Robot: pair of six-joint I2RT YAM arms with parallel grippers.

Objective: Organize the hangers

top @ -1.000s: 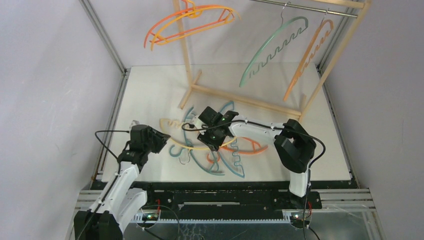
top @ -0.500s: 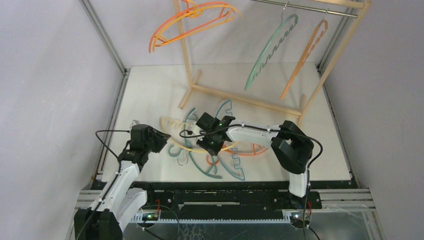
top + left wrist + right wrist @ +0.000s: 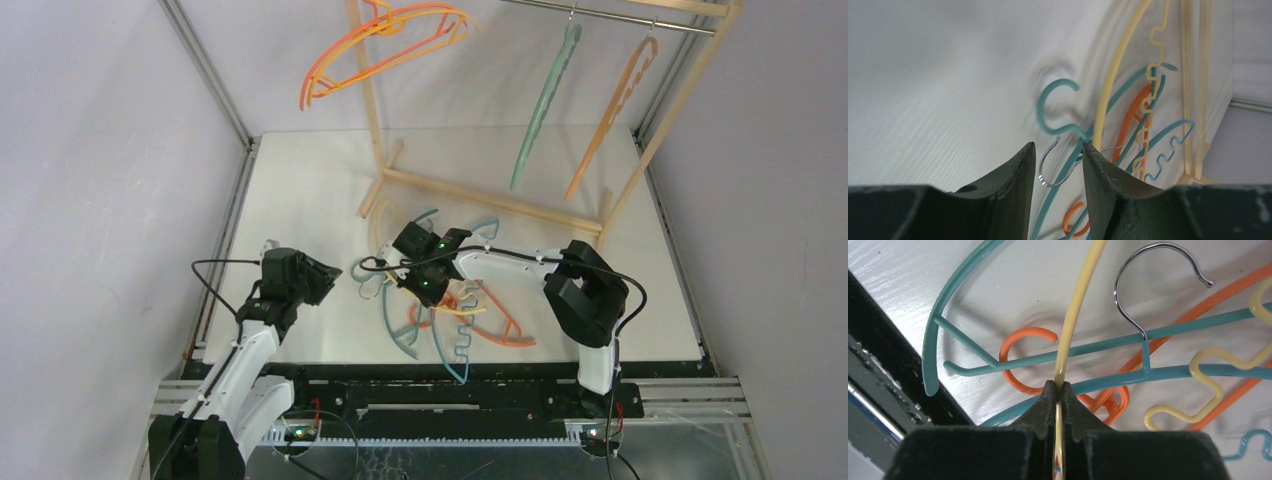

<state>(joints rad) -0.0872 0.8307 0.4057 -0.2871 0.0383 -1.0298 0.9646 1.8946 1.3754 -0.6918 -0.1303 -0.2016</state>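
A tangled pile of teal, orange and yellow hangers [image 3: 450, 315] lies on the white table. My right gripper [image 3: 424, 284] is over the pile and shut on the thin arm of a yellow hanger [image 3: 1079, 300]; in the right wrist view [image 3: 1058, 386] the jaws pinch it. Under it lie teal hangers [image 3: 1168, 374], an orange hook [image 3: 1020, 335] and a metal hook [image 3: 1148, 255]. My left gripper [image 3: 320, 277] is open and empty just left of the pile; in the left wrist view [image 3: 1057, 150] a metal hook [image 3: 1045, 167] and a teal hook [image 3: 1048, 97] lie ahead of it.
The pale wooden rack [image 3: 480, 198] stands at the back, its metal rod [image 3: 620, 16] carrying a teal hanger [image 3: 545, 100] and an orange hanger [image 3: 608, 120]. Orange and yellow hangers [image 3: 385, 40] hang at the upper left. The black front rail [image 3: 440, 375] borders the table.
My right gripper has shut on the yellow hanger; the pile has shifted and turned towards the front. The hanging teal hanger has swung edge-on. The left arm has barely moved.
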